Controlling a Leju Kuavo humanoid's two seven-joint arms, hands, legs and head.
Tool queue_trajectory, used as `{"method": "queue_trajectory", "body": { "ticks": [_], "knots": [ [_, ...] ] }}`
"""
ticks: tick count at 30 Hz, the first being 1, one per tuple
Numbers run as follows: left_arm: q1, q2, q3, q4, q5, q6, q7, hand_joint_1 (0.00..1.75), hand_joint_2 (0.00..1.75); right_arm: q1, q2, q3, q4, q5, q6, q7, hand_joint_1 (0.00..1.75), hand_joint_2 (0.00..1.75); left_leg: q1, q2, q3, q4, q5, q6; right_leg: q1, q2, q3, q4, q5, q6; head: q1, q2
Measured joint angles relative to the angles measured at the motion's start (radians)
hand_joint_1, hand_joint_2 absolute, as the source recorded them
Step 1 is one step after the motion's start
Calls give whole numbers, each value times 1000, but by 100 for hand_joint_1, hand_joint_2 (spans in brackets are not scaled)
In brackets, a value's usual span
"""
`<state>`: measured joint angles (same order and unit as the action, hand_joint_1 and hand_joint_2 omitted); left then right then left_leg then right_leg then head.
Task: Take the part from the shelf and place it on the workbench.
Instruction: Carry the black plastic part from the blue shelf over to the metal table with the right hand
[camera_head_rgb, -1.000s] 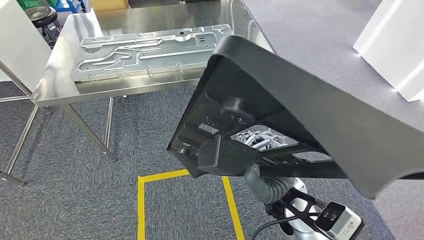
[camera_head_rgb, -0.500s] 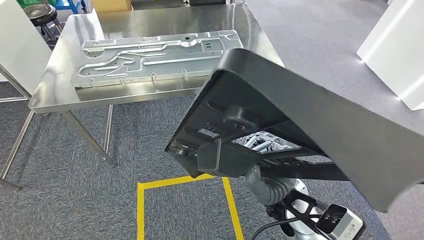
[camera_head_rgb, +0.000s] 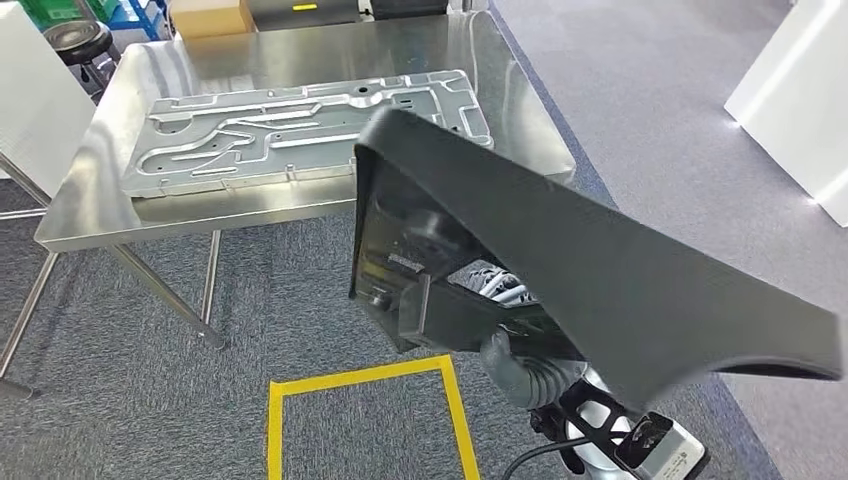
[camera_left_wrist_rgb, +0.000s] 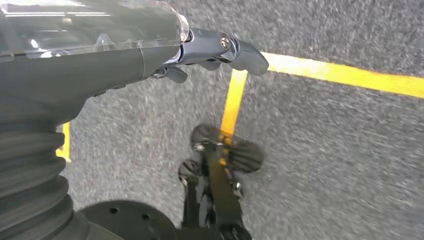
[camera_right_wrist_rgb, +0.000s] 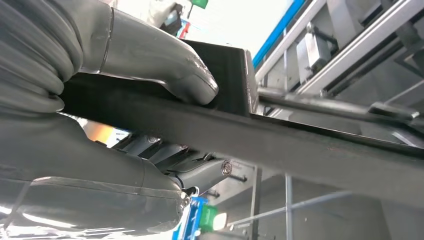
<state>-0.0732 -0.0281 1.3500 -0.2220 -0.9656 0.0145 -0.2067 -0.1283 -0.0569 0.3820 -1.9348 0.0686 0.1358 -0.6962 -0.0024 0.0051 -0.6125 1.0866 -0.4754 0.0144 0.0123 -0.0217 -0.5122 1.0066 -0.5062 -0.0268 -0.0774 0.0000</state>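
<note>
1. Part (camera_head_rgb: 560, 250) sits tilted in the right hand (camera_right_wrist_rgb: 150, 70), thumb over its edge, near the bench (camera_head_rgb: 300, 40).
2. Left hand (camera_left_wrist_rgb: 210, 47) hangs bare, fingers loosely curled.
3. Level it; set it beside the metal panel (camera_head_rgb: 300, 125), not on it.

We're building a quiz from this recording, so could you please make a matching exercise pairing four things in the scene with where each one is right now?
Things:
1. black part
2. stamped metal panel
3. yellow tape outline
4. cardboard box

Places:
A. on the grey carpet, below the black part
B. at the far edge of the steel workbench
C. gripped in the right hand
D. lying flat on top of the workbench

Pairs: 1-C, 2-D, 3-A, 4-B
</note>
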Motion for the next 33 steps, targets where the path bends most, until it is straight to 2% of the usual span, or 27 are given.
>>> {"method": "queue_trajectory", "body": {
  "ticks": [1,3,5,6,8,10,11,12,13,14,15,17,19,21,22,23,25,26,27,28,30,31,32,33],
  "knots": [
    [0,1,0,0,-1,-1,-1,0,175,0,0,1,0,-2,-1,0,175,175,-5,2,11,-34,9,6,1,-3,5,0,-7,5,0,0],
    [4,2,0,0,-4,-4,-3,0,175,0,0,2,0,-9,-2,0,175,175,-9,3,19,-55,4,13,2,-8,11,6,-10,15,0,0],
    [9,3,0,0,-5,-7,-4,0,175,1,0,3,-4,-15,-2,0,175,175,-3,1,39,-70,18,21,1,-5,14,26,-14,26,0,0],
    [8,4,0,0,-5,-9,-5,0,175,1,0,3,-8,-18,-2,-1,175,175,1,1,50,-75,17,24,0,1,4,50,-21,31,0,0],
    [2,4,0,0,-6,-11,-7,0,175,3,0,3,-13,-20,-1,-1,175,175,4,-2,66,-81,12,28,-8,13,-55,148,-55,42,0,0],
    [-1,4,0,0,-5,-11,-7,0,175,9,0,3,-16,-22,5,-1,175,175,5,-6,73,-82,2,29,-17,17,-141,254,-95,51,0,0],
    [-1,3,0,0,-5,-10,-7,0,175,12,0,3,-16,-22,8,-1,175,175,5,-7,80,-82,-5,27,-21,17,-170,273,-97,55,0,0],
    [-1,2,0,0,-4,-9,-7,0,175,13,0,3,-16,-23,11,-1,175,175,6,-9,89,-82,-13,25,-23,17,-181,258,-78,57,0,0],
    [0,1,0,0,-2,-8,-7,0,175,13,0,3,-17,-23,12,-1,175,175,7,-10,101,-82,-22,21,-25,17,-175,213,-39,59,0,0],
    [0,0,0,0,0,-7,-8,0,175,13,0,3,-18,-24,13,-1,175,175,9,-11,113,-82,-32,17,-26,17,-158,147,14,59,0,0],
    [-1,-1,0,0,2,-6,-8,0,175,13,0,3,-18,-24,14,-1,175,175,9,-12,124,-82,-41,13,-25,16,-142,89,52,56,0,0],
    [-4,-2,1,0,5,-4,-9,0,175,12,0,3,-20,-24,17,-1,175,175,10,-12,134,-83,-56,0,-19,16,-127,28,83,44,0,0],
    [-4,-2,1,0,5,-4,-11,0,175,10,0,3,-24,-22,20,-1,175,175,9,-12,139,-76,-57,-15,-16,19,-121,23,75,26,0,0],
    [-5,-3,1,0,6,-5,-13,0,175,9,2,2,-30,-19,22,0,175,175,11,-11,133,-36,-60,-26,-19,21,-102,15,72,10,0,0],
    [-7,-3,1,0,5,-6,-13,0,175,8,2,2,-32,-18,23,0,175,175,13,-10,112,3,-72,-30,-20,20,-92,12,68,4,0,0],
    [-9,-4,1,0,5,-7,-14,0,175,8,3,2,-34,-17,23,0,175,175,14,-10,79,59,-92,-33,-19,20,-84,10,62,0,0,0],
    [-8,-4,1,0,4,-9,-15,0,175,8,3,2,-35,-16,21,0,175,175,15,-10,0,169,-142,-37,-17,20,-71,10,48,-5,0,0],
    [-6,-4,1,0,4,-9,-15,0,175,9,3,2,-35,-16,20,0,175,175,15,-10,-30,196,-154,-38,-16,22,-63,10,41,-6,0,0],
    [-4,-4,1,0,4,-9,-15,0,175,9,3,2,-35,-16,20,0,175,175,15,-10,-46,193,-147,-38,-15,23,-53,10,32,-5,0,0],
    [-3,-4,1,0,4,-9,-15,0,175,9,4,2,-35,-17,19,0,175,175,15,-10,-45,157,-116,-35,-14,24,-40,10,23,-4,0,0],
    [-2,-3,1,0,5,-9,-14,0,175,8,5,2,-35,-20,20,0,175,175,13,-9,-23,36,-18,-25,-13,24,-14,11,4,1,0,0],
    [-2,-3,2,0,6,-9,-12,0,175,8,6,2,-34,-21,22,-1,175,175,10,-8,-13,-12,14,-19,-12,24,-6,11,-5,5,0,0],
    [-2,-2,4,0,8,-8,-11,0,175,7,8,2,-34,-22,24,0,175,175,7,-7,-7,-39,33,-14,-11,24,-1,10,-11,10,0,0],
    [-2,-2,5,0,11,-6,-11,0,175,7,10,2,-34,-23,26,0,175,175,4,-6,-6,-48,35,-10,-11,24,2,12,-14,17,0,0]
  ]
}}
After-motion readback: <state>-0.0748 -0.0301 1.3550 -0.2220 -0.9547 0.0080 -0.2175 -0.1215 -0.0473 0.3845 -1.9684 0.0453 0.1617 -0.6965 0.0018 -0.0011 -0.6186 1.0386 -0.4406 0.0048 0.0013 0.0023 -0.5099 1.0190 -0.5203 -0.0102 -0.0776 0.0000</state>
